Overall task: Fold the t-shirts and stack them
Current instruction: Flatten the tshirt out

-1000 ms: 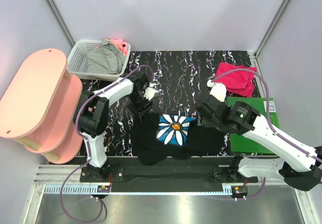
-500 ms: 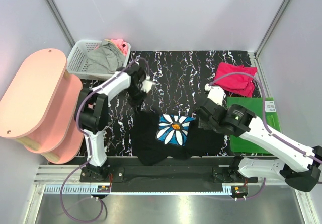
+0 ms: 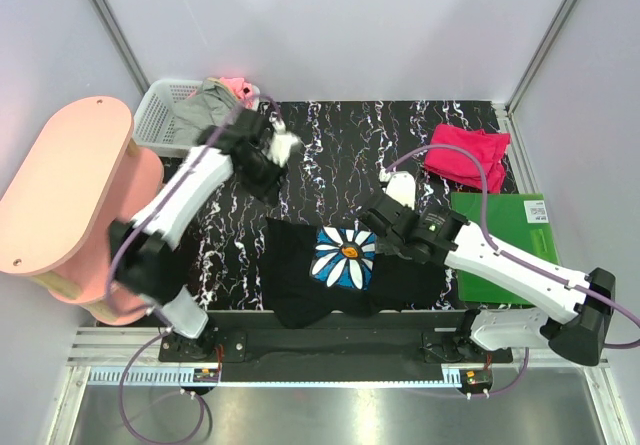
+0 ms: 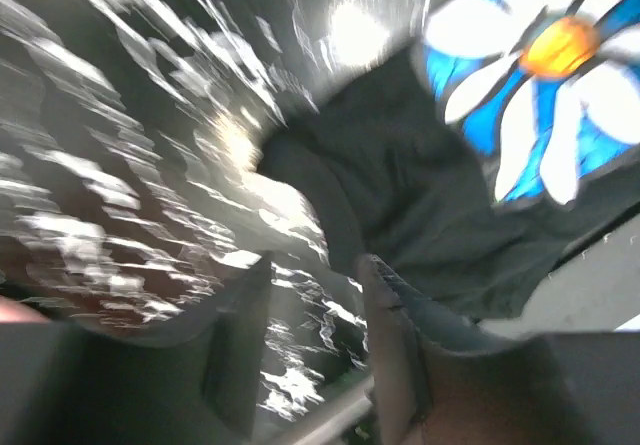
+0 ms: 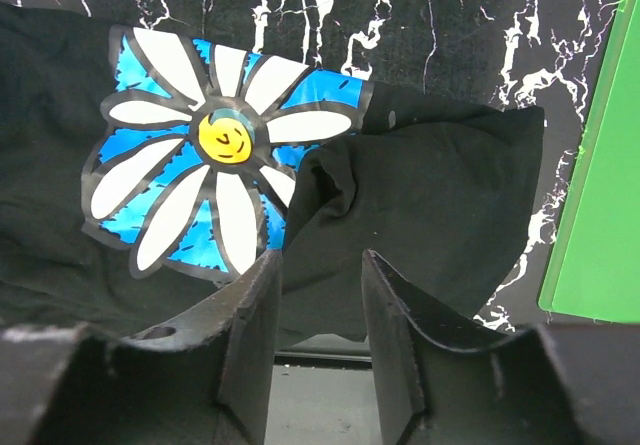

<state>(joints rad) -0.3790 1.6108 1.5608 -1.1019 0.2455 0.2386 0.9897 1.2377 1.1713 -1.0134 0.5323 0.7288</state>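
Note:
The black t-shirt with the daisy print lies crumpled at the table's near edge. My right gripper hovers open and empty over the shirt's bunched right part, next to the daisy; its own view shows it with cloth below the jaws. My left gripper is open and empty, raised behind the shirt's left corner; its blurred view shows the shirt ahead. The crimson-pink t-shirt lies bunched at the far right.
A flat green board lies right of the black shirt, its edge also in the right wrist view. A white lattice basket holding grey and pink cloth stands at the back left. A pink three-tier shelf stands at the left.
My left gripper has risen and swung back-left, away from the black shirt toward the basket. My right gripper has moved left, over the shirt beside the daisy.

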